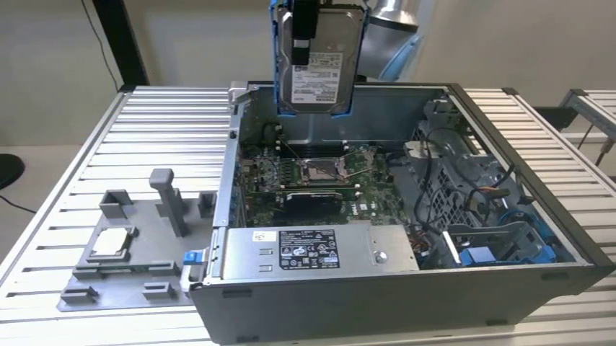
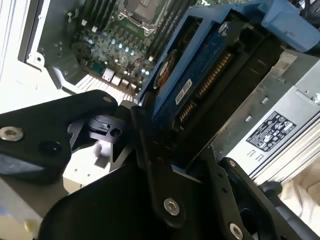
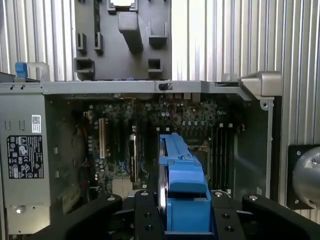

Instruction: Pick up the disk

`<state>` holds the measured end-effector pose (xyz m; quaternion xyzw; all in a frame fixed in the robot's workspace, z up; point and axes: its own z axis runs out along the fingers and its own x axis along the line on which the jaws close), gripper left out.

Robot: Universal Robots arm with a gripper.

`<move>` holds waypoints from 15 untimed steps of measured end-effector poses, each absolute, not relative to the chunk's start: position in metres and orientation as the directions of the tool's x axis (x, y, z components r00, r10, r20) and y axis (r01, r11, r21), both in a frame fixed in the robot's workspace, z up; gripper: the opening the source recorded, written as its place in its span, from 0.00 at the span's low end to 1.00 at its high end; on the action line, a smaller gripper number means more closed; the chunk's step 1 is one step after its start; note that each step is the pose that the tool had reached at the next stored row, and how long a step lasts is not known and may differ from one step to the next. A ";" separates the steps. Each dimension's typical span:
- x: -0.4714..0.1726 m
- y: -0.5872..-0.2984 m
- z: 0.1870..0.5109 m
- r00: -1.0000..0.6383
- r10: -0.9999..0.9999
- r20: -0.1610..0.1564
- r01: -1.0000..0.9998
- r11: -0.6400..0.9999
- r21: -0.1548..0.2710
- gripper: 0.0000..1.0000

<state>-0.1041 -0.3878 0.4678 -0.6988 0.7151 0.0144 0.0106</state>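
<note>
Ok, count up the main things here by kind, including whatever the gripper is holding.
Disk, upright in the gripper: 1
Open computer case: 1
Grey power supply box in the case: 1
Grey fixture tray: 1
Square silver chip on the tray: 1
Total: 5

a table of ribbed, silvery metal slats (image 1: 154,122) is seen filling most of the exterior view; in the first wrist view the same slats (image 3: 235,40) are brightly lit. behind it, a plain pale wall (image 1: 202,43) is crossed by a black upright post (image 1: 123,43) and a thin dark cable (image 1: 97,32). pale floor (image 1: 43,173) is shown at the exterior view's left, and a second slatted table (image 1: 596,108) at its right.
</note>
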 end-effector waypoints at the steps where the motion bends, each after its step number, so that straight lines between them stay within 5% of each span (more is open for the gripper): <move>1: -0.099 -0.388 0.468 -0.023 -0.999 -0.036 -1.000 0.023 0.006 0.00; 15: -0.034 -0.386 0.467 -0.023 -0.999 -0.037 -1.000 0.023 0.006 0.00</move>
